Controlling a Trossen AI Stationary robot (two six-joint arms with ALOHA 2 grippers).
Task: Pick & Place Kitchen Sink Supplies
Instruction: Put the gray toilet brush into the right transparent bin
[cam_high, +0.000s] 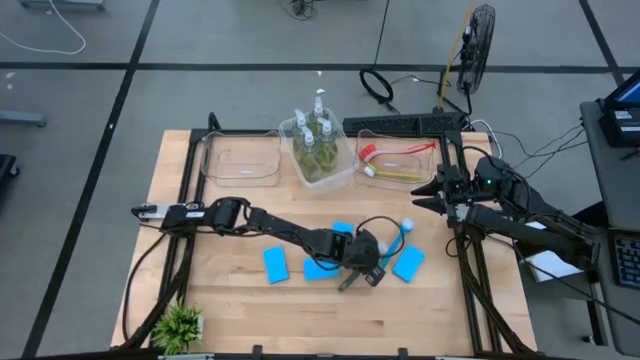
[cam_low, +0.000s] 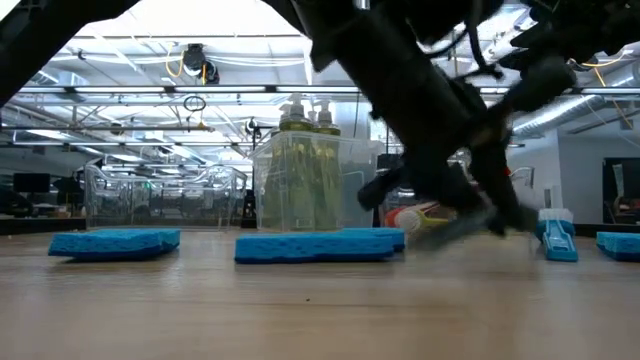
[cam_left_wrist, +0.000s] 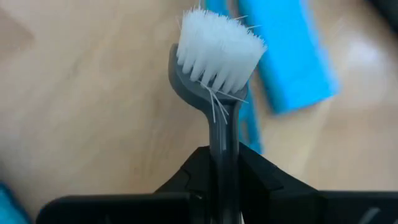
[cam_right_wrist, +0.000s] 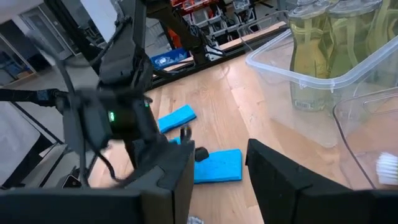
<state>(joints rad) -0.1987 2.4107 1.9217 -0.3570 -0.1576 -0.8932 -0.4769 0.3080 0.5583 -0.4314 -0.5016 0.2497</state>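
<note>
My left gripper (cam_high: 368, 270) reaches over the table's middle right and is shut on a grey dish brush with white bristles (cam_left_wrist: 217, 46); its handle end (cam_high: 346, 285) sticks out behind the fingers. A blue brush (cam_high: 398, 240) lies on the table just beyond. Several light-blue sponges (cam_high: 276, 264) (cam_high: 408, 263) lie flat around the gripper. Pump bottles (cam_high: 316, 140) stand in the middle clear tub; a red and a yellow-green brush (cam_high: 395, 160) lie in the right tub. My right gripper (cam_right_wrist: 217, 180) hangs open at the right edge, holding nothing. My left gripper pinches the grey brush's slim handle (cam_left_wrist: 222, 146) between its two fingers, just behind the head. The fingers come slanting down from the table's left and lie along the handle, so the bristle head sticks out past the fingertips. Whether the brush is clear of the table I cannot tell.
An empty clear tub (cam_high: 242, 157) stands at the back left. A small green potted plant (cam_high: 180, 325) sits at the near left corner. Bare wood lies along the near edge and on the left half of the table (cam_high: 230, 300).
</note>
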